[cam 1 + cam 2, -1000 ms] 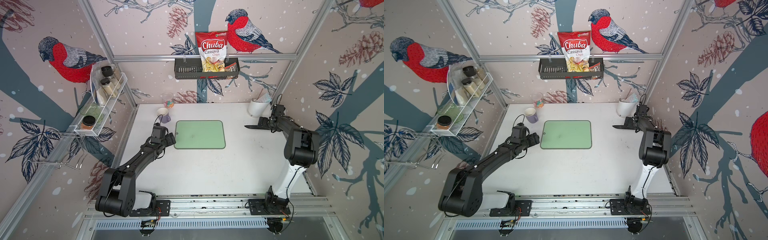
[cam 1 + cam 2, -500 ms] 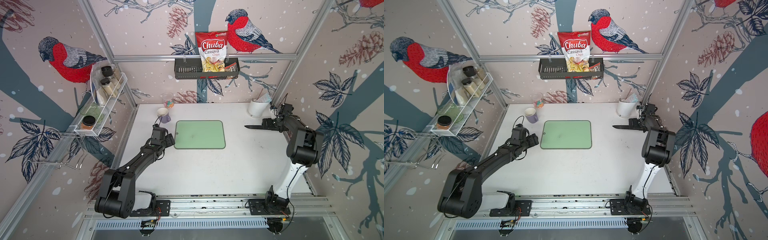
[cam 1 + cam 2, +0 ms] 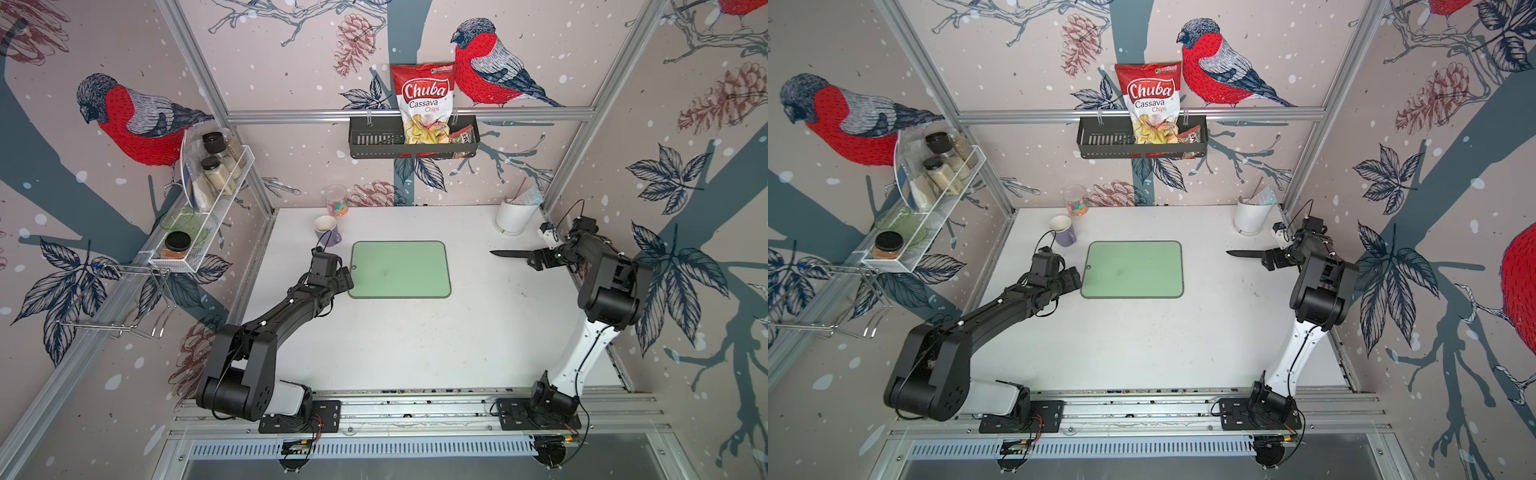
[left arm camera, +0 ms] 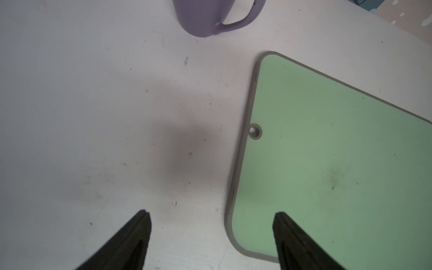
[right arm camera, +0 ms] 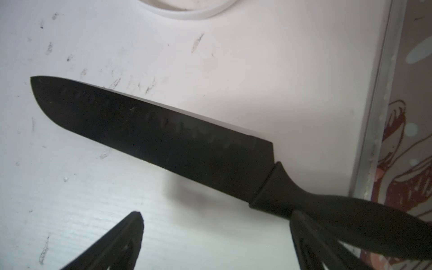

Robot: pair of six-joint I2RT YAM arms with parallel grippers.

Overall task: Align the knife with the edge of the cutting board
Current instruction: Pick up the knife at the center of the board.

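Right wrist: knife [image 5: 152, 131] lying loose; right jaws gaping, holding nothing.
Left jaws: part-open, empty, hanging at board [image 4: 339, 152] edge.
Handle [image 5: 355, 215]: needing centring before closing.

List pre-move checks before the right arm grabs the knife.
1. Right pincer open: ok.
2. Knife lying on the table, unheld: ok.
3. Handle centred between the fingers: not ok, it runs under one finger.
4. Knife aligned with cutting board edge: not ok, apart, tip pointing at its short side.
5. Table between them bare: ok.
6. Left pincer open, empty, over the board's holed edge: ok.
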